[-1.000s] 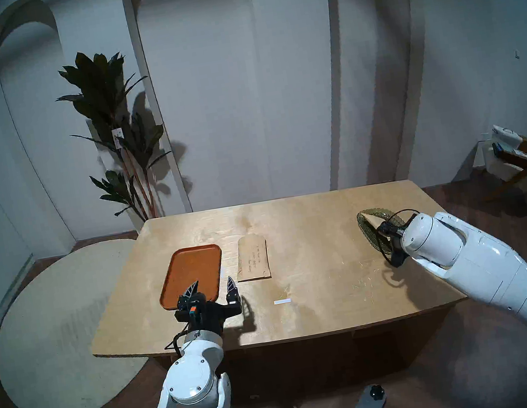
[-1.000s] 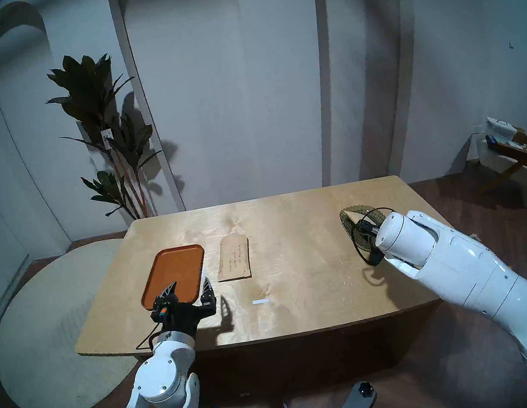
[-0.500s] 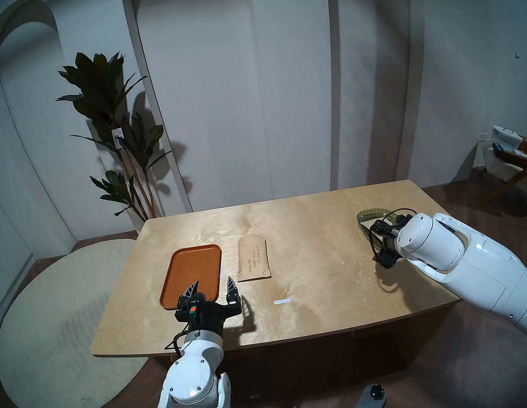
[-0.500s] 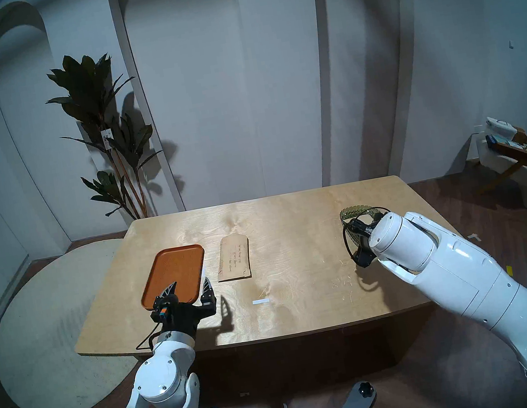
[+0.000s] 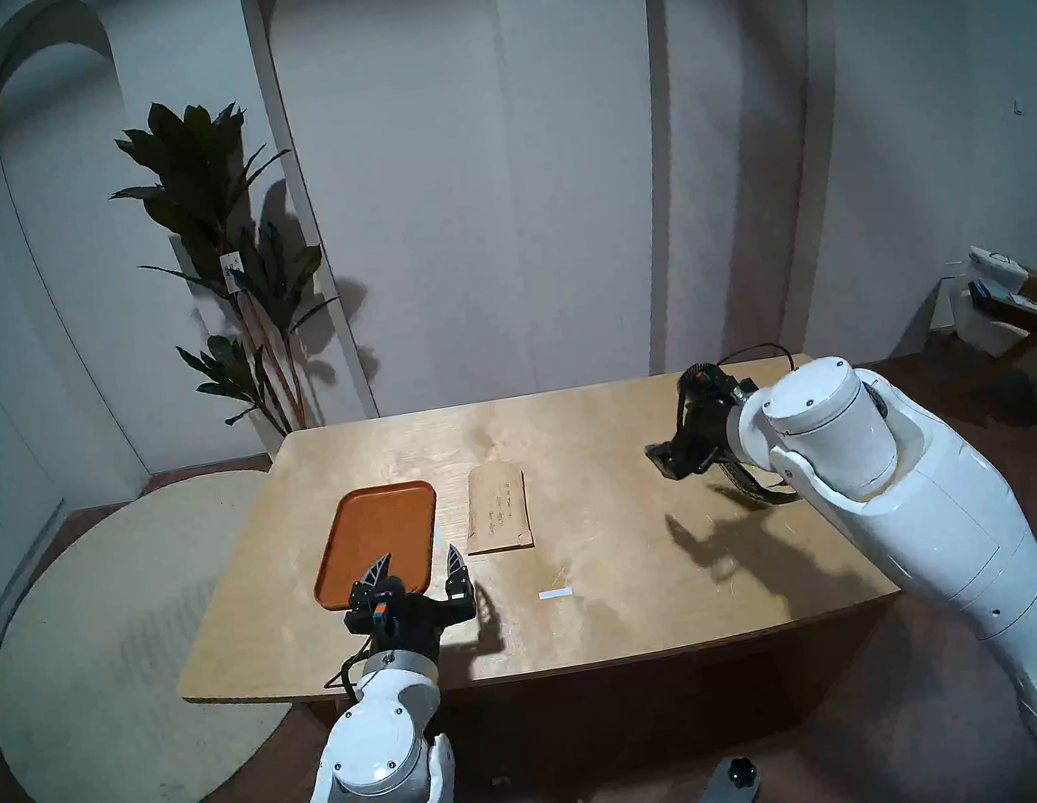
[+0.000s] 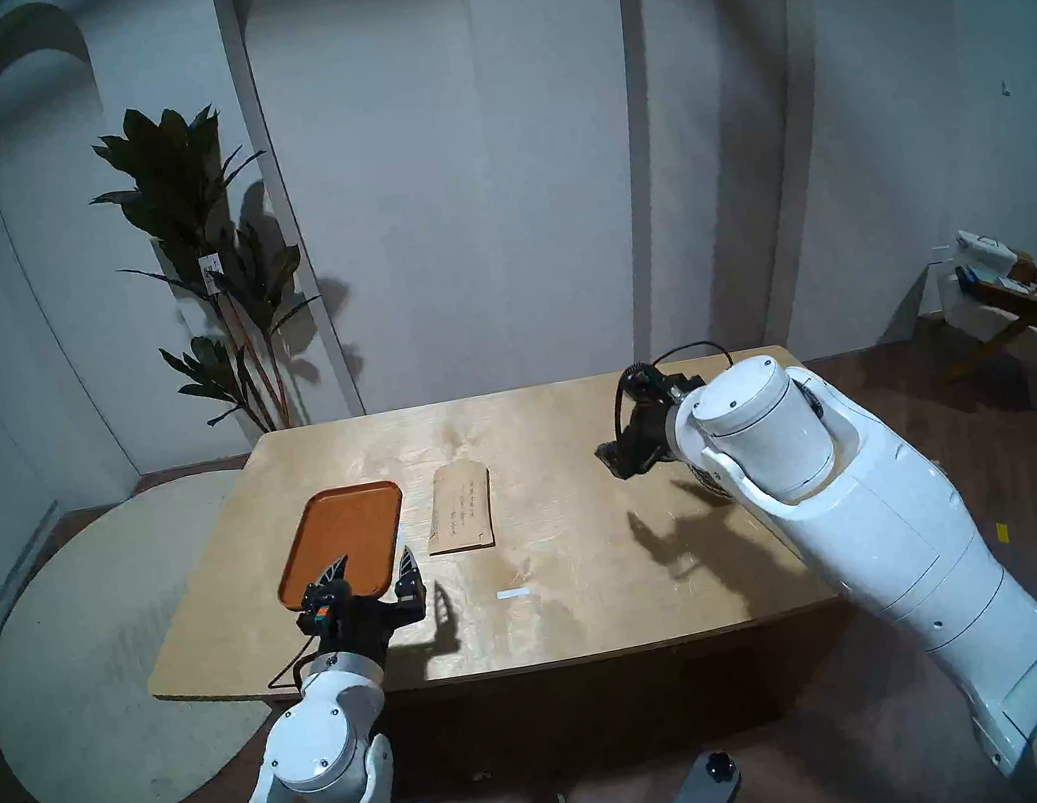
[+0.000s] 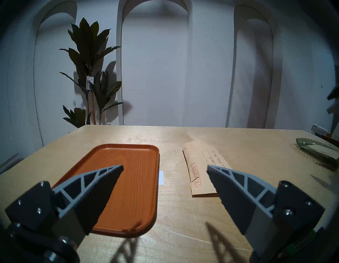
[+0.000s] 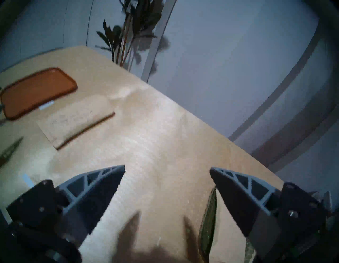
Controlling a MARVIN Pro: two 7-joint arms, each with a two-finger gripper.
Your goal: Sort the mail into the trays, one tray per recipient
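Tray (image 7: 128, 176): orange-brown, wood-grain pattern.
Envelope (image 7: 203, 170): tan kraft, dark handwritten lines, red printed boxes.
Dish (image 7: 311, 153): green glass, beaded scalloped rim, tan envelope inside.
Table (image 5: 602, 607): pale wood grain.
Tape (image 5: 555, 594): white.
Left fingers (image 7: 102, 185): grey ribs, black pads.
Plant (image 5: 219, 235): dark green leaves, reddish stems, white tag.

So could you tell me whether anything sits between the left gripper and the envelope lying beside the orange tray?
Nothing visible does. The left gripper is open with bare table up to the envelope; the orange tray lies off to its left.
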